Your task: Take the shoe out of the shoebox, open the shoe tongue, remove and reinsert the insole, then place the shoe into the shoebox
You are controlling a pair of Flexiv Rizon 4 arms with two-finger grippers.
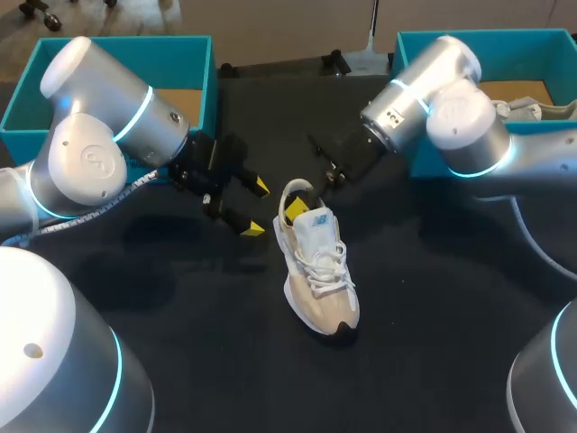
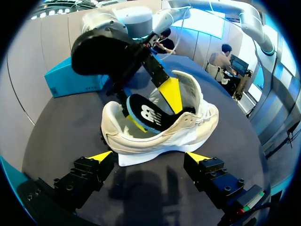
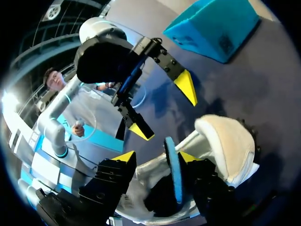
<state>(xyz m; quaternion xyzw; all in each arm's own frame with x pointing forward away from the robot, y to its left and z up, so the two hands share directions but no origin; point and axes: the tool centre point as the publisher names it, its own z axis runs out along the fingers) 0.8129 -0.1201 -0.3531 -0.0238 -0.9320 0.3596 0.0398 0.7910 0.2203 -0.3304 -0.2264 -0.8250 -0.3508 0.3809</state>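
On a black table [image 1: 433,298], the left gripper [image 1: 256,207] hangs empty with its jaws spread wide, just beside the cream shoe [image 1: 320,271], which stands on its sole mid-table. The right gripper [image 3: 156,157] dips into the shoe's heel opening, where the dark insole [image 2: 148,115] stands raised; its jaws are opening and do not clamp the insole. A teal shoebox [image 1: 487,38] sits behind, at the far right.
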